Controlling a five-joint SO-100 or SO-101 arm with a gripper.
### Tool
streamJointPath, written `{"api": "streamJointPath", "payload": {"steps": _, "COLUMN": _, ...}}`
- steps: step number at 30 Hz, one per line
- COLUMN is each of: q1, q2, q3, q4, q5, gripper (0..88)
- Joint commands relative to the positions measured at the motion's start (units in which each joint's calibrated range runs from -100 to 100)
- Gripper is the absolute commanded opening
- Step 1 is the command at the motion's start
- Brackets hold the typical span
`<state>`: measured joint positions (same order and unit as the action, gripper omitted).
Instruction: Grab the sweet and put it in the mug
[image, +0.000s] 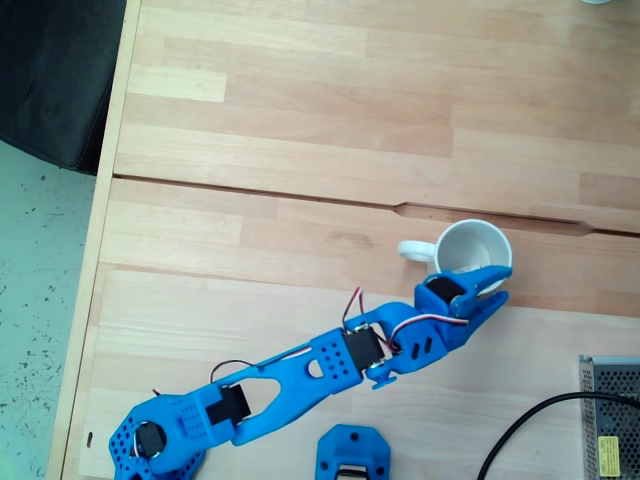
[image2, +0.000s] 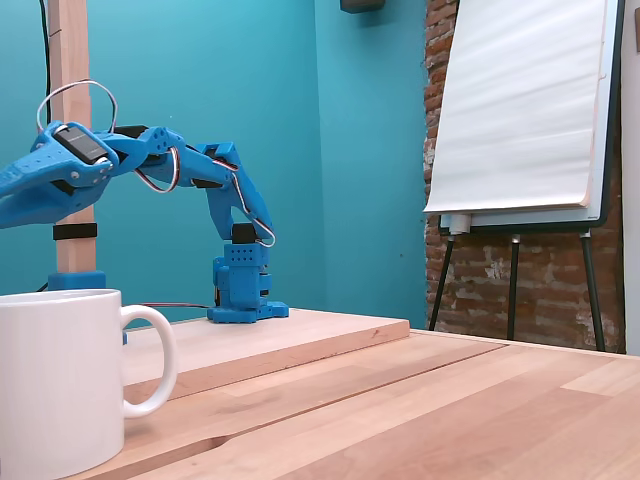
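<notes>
I've got the end effector (image: 495, 285) right over the near rim of the mug (image: 470, 245) in a fixed view from above, its tips overlapping the mug's lower right edge. The fingers look close together there, but I can't tell whether they pinch anything. In a fixed view from the side, the mug (image2: 55, 380) stands upright on the wooden surface (image2: 450, 400), handle to the right, and the blue arm (image2: 190, 170) reaches out above it, clear of the rim, the end effector's tips cut off at the left edge. I can't make out the sweet in either fixed view.
</notes>
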<state>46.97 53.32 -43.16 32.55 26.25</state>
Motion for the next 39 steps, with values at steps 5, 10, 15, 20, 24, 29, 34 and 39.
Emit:
{"api": "streamJointPath", "payload": {"steps": 5, "q1": -1.29, "q2": -12.70, "q3": -3.22, "q4": 15.36, "q5": -0.20, "gripper": 0.0}}
{"api": "streamJointPath", "payload": {"steps": 10, "q1": -4.13, "q2": -16.31, "q3": -3.31, "q4": 31.89, "q5": -0.15, "gripper": 0.0}}
{"api": "streamJointPath", "payload": {"steps": 15, "q1": -7.54, "q2": -19.49, "q3": -3.31, "q4": 45.44, "q5": -0.34, "gripper": 0.0}}
{"api": "streamJointPath", "payload": {"steps": 20, "q1": -10.81, "q2": -21.30, "q3": -3.13, "q4": 49.15, "q5": -4.84, "gripper": 0.0}}
{"api": "streamJointPath", "payload": {"steps": 24, "q1": -13.42, "q2": -21.99, "q3": -2.96, "q4": 51.57, "q5": -7.81, "gripper": 0.0}}
{"api": "streamJointPath", "payload": {"steps": 29, "q1": -18.43, "q2": -22.59, "q3": -2.33, "q4": 59.47, "q5": -11.09, "gripper": 0.0}}
{"api": "streamJointPath", "payload": {"steps": 34, "q1": -23.95, "q2": -26.46, "q3": -1.17, "q4": 61.24, "q5": -14.95, "gripper": 0.0}}
{"api": "streamJointPath", "payload": {"steps": 39, "q1": -29.18, "q2": -29.13, "q3": 2.04, "q4": 61.16, "q5": -17.39, "gripper": 0.0}}
